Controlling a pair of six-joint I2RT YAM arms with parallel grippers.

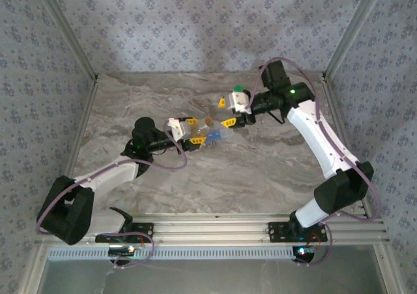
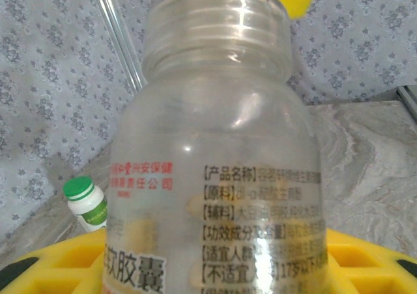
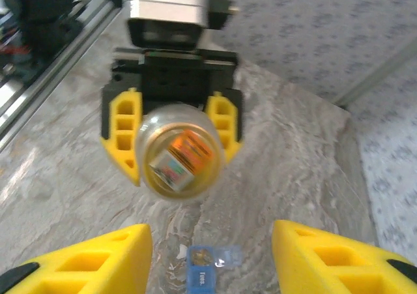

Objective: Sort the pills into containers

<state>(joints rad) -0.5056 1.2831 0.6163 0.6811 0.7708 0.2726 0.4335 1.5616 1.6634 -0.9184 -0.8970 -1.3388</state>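
My left gripper (image 1: 194,130) is shut on a clear, uncapped pill bottle (image 2: 215,176) with a printed Chinese label. The bottle lies nearly level, its open mouth (image 3: 179,157) facing my right wrist camera. Yellowish pills (image 2: 137,232) show faintly through its wall. Below and just beyond the mouth lies the translucent blue pill box (image 3: 203,278) on the marble table, one lid flipped open. Brownish pills (image 3: 201,256) sit in that open compartment, next to the one marked "Tues." My right gripper (image 3: 210,238) hovers over the box (image 1: 214,136), open, with nothing between its yellow fingers.
A white bottle with a green cap (image 2: 86,203) stands upright on the table near the back, close to my right wrist (image 1: 239,88). Patterned walls and a metal frame (image 1: 85,59) enclose the table. The two grippers are close together at the table's middle.
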